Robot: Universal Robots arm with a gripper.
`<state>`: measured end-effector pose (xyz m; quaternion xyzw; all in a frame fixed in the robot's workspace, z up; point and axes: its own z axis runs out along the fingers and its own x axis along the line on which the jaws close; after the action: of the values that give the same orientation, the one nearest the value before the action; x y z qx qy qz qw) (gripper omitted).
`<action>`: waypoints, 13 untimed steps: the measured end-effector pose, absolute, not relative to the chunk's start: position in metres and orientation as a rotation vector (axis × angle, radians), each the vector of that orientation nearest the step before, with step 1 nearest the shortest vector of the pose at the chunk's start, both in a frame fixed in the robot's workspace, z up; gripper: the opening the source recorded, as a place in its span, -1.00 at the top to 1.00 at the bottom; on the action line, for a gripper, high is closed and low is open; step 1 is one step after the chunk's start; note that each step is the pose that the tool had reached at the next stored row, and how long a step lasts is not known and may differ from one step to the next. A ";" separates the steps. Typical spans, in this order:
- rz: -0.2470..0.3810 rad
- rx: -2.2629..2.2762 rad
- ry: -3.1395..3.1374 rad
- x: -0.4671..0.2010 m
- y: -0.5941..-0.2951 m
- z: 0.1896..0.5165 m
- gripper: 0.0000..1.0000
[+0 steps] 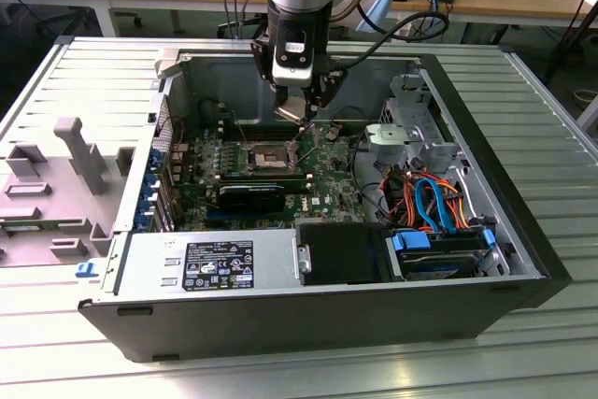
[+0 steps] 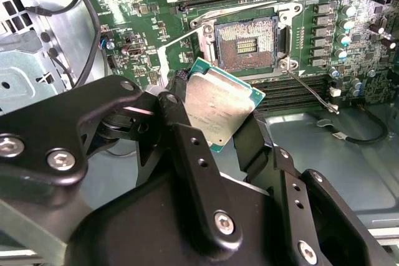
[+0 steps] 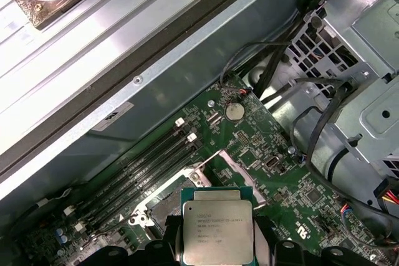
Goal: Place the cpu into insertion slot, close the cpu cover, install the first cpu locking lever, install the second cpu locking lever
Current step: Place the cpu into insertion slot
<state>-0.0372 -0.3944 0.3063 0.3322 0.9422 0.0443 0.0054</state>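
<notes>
Gripper, exterior view: the gripper (image 1: 297, 117) hangs from the arm inside the open case (image 1: 486, 184), above the green board (image 1: 327, 175). It is clamped on the cpu (image 1: 296, 110), a small pale patch between its tips.
Slot, exterior view: the slot (image 1: 268, 154) lies uncovered on the board, below the cpu and a little toward the exterior view's left. The cpu is held clear of it.
Cables, exterior view: orange and blue cables (image 1: 432, 201) lie beside the board on the exterior view's right.
Cpu, second wrist view: the cpu (image 2: 219, 107) is a flat square with a dull silver lid on a green edge. It is tilted and gripped at two opposite sides by black fingers (image 2: 181, 123).
Slot, second wrist view: the slot (image 2: 247, 43) has a dark pin field and a shiny rim. One cpu corner is near it, not touching.
Lever, second wrist view: a thin wire lever (image 2: 312, 88) slants away from a slot corner.
Cpu, first wrist view: the cpu (image 3: 217, 232) faces the camera, showing the lid's stepped outline and lines of print, where the second wrist view gives plain sheen.
Slot, first wrist view: the slot (image 3: 163, 202) is partly hidden behind the cpu.
Board, first wrist view: long memory slots (image 3: 146, 169) and a round battery (image 3: 234, 111) sit on the board.
</notes>
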 end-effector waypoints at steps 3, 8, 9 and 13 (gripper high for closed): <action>0.139 1.048 2.947 -0.037 -0.394 0.306 -0.08; 0.139 1.060 2.942 -0.037 -0.394 0.306 -0.08; 0.139 1.061 2.942 -0.037 -0.394 0.306 -0.08; 0.139 1.070 2.938 -0.037 -0.394 0.306 -0.08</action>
<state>-0.0372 -0.3944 0.3061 0.3417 0.9387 0.0443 0.0058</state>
